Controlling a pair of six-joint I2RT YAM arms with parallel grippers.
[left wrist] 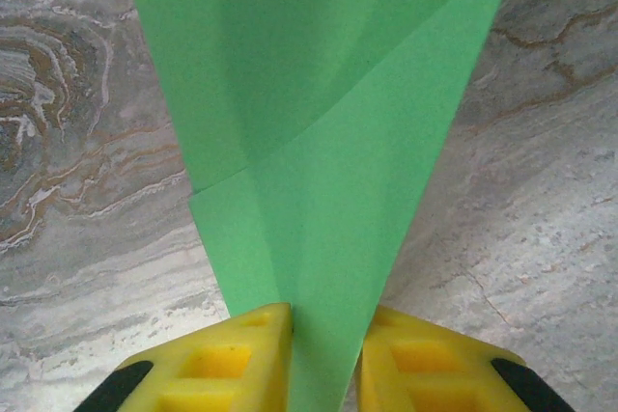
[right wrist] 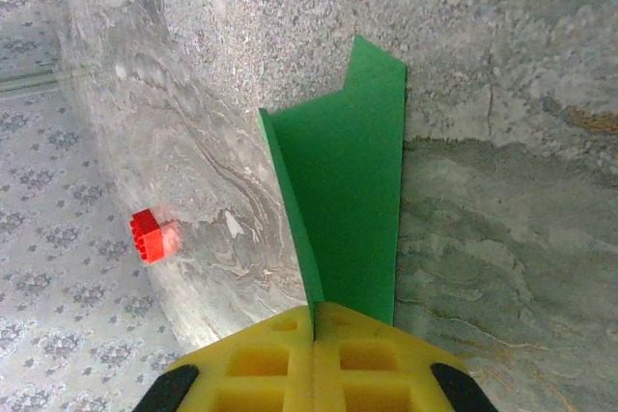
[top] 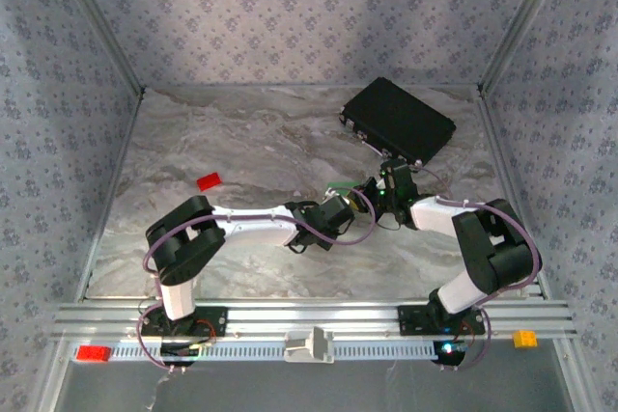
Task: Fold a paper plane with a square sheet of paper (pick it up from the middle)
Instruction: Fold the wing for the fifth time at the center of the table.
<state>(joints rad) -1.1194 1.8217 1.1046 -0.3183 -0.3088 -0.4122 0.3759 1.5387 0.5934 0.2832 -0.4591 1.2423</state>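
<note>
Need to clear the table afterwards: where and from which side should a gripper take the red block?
Probably across its shorter width, from straight above: the red block lies flat on the table, standing alone, so its side faces are open.

Marbled tabletop (top: 241,142), black case (top: 397,121) upper right, red block (top: 208,181) left of centre, left hand (top: 344,202) and right hand (top: 377,188) meeting mid-frame, sliver of green paper (top: 338,187) at their tips
</note>
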